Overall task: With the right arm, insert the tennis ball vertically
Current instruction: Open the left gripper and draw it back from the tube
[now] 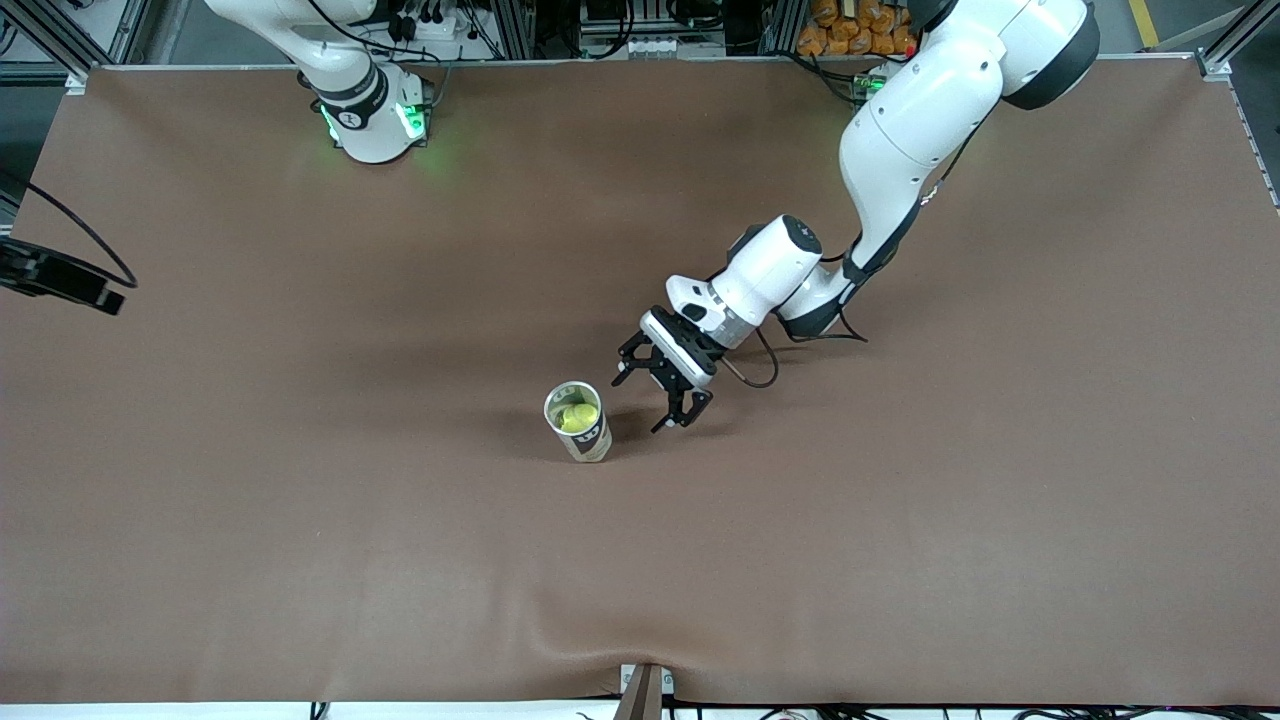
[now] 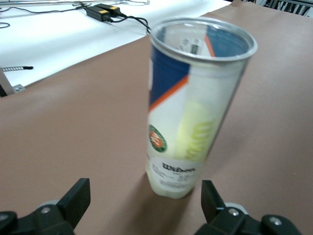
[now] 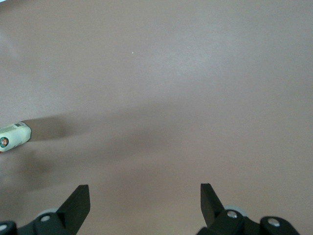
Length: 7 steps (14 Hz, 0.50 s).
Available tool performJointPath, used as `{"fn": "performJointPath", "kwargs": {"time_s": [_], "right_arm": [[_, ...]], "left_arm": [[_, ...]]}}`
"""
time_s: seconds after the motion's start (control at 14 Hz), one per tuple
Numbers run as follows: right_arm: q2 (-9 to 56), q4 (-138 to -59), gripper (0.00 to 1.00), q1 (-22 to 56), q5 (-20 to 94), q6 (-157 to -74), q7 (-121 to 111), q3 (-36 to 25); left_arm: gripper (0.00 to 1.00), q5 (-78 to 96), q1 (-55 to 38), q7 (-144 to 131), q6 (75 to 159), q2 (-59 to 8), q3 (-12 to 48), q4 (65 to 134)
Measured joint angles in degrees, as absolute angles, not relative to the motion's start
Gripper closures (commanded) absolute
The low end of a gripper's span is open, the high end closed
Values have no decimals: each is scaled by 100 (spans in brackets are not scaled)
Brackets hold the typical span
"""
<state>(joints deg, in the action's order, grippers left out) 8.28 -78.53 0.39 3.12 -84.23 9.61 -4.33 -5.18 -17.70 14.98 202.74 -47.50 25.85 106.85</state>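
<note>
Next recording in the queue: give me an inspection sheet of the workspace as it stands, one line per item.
Surface: brown mat over the table, with a ripple at the edge nearest the front camera.
Job's things: clear tennis ball can upright and open-topped near the table's middle; a yellow tennis ball sits inside it.
Clutter: nothing seen on the mat.
Claws: left claw open, low beside the can toward the left arm's end, holding nothing; right claw open and empty over bare mat, its arm moving.
Cables: black cable looped at the left wrist; a black cable at the right arm's end.
Surroundings: aluminium frame, orange items by the bases.
</note>
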Motion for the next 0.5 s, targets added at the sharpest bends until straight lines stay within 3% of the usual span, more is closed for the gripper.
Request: {"fn": "performJointPath", "kwargs": {"time_s": [0.21, 0.5], "right_arm": [[424, -8524, 0, 222, 311, -8884, 968, -465], [13, -9013, 0, 615, 311, -9135, 968, -868]], "left_arm": [[0, -518, -1680, 1459, 19924, -4697, 2593, 10420], [0, -518, -1608, 1307, 18854, -4437, 2604, 9931]]}}
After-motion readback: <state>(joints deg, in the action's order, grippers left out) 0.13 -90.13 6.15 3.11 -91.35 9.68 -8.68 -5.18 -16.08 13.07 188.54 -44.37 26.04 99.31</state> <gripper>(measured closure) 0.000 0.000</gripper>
